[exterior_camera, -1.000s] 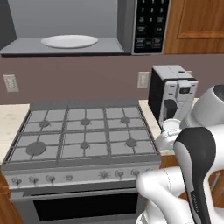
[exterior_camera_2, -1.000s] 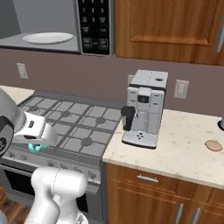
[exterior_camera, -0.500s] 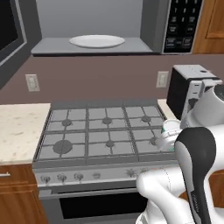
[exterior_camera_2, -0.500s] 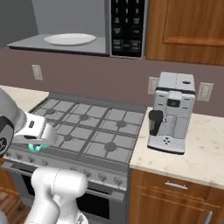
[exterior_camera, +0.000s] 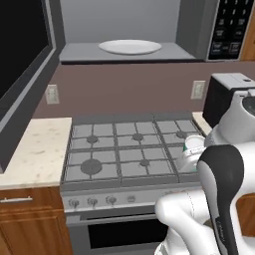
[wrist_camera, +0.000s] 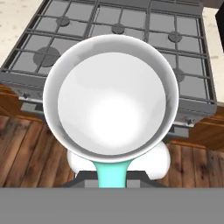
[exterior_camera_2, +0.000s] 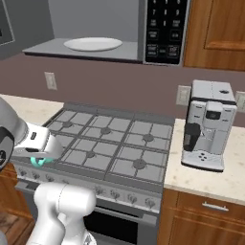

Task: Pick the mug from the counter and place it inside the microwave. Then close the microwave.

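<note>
- The fingers [wrist_camera: 113,177] are clamped on the mug [wrist_camera: 111,98] by its teal handle, mouth up, probably so it travels level.
- It hangs above the stove [exterior_camera: 127,149] front edge.
- Beyond, the microwave [exterior_camera: 119,52] stands open, plate [exterior_camera: 130,47] bare, awaiting the mug.

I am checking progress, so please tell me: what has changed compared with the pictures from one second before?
The base drove left, so the open grey microwave with its white round plate now faces the robot. Unchanged: the pincer stays shut on the small white ceramic mug, above the grey gas stovetop's front edge.
</note>
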